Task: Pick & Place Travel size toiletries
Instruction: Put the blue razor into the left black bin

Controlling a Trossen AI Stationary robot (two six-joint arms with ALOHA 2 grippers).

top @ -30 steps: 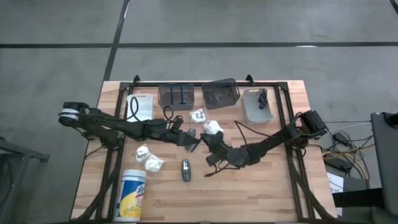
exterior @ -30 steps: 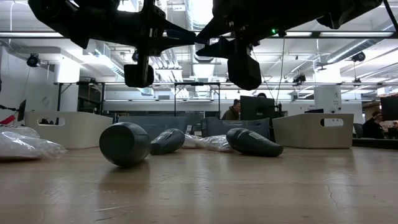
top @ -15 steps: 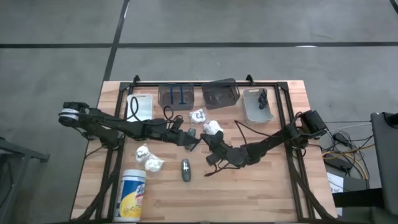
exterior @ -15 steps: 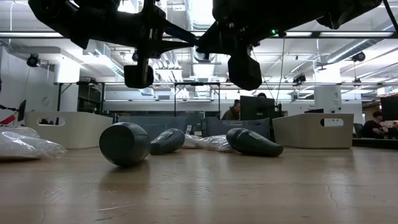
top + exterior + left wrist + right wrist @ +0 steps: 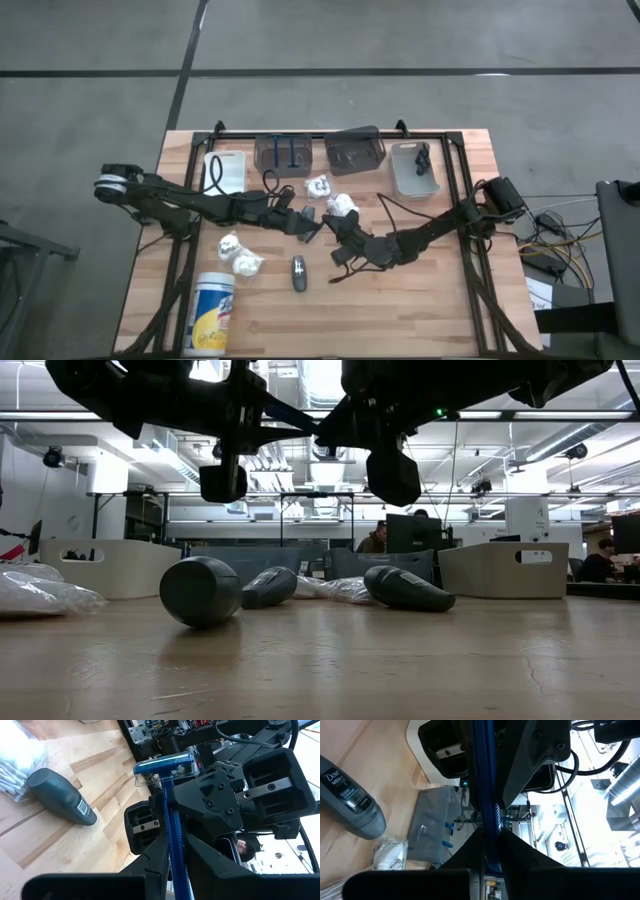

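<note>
From above, the left pincer [image 5: 308, 228] and the right pincer [image 5: 335, 232] are meeting nose to nose over the middle of the wooden counter [image 5: 400, 310]. A dark grey tube [image 5: 298, 273] is lying just in front of them, white packets [image 5: 241, 257] are sitting to its left, and the tall white canister [image 5: 211, 314] is standing near the front left corner. Bins [image 5: 354, 151] are lining the far edge.

At counter level, three grey tubes [image 5: 201, 591] are resting on the wood beneath both raised arms.

Through the left wrist camera, the left pincer [image 5: 175, 851] is clenching the handle of a thin blue razor [image 5: 168, 777], its capped head pointing at the other arm.

Through the right wrist camera, the right pincer [image 5: 487, 840] is clamping the same blue stick too.
</note>
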